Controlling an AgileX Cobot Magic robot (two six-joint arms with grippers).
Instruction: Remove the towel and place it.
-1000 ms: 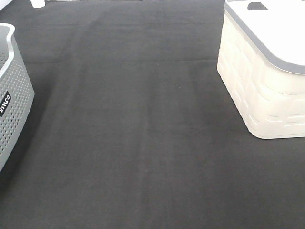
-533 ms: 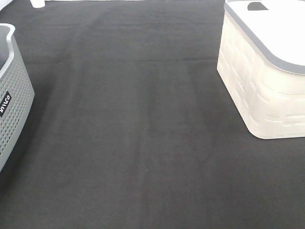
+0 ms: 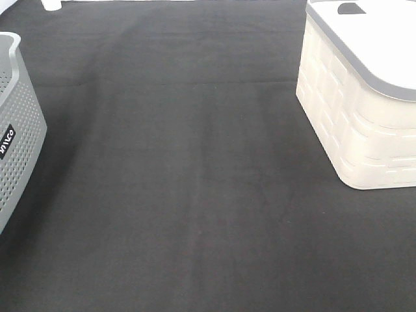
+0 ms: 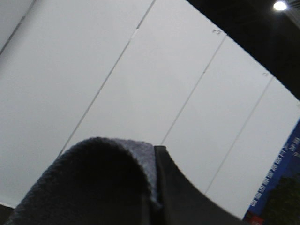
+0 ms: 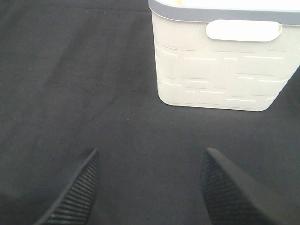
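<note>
In the left wrist view, the greyish-purple towel bulges in a fold against a black finger of my left gripper. The gripper is shut on the cloth and points slightly above level at white wall panels. My right gripper stands open with nothing between its ribbed fingers. It hovers over the black table covering, facing a white basket. Neither gripper nor the towel shows in the exterior high view.
A grey perforated basket stands at the left edge of the black covering. The white basket with a grey rim stands at the back right. A small white object sits at the far edge.
</note>
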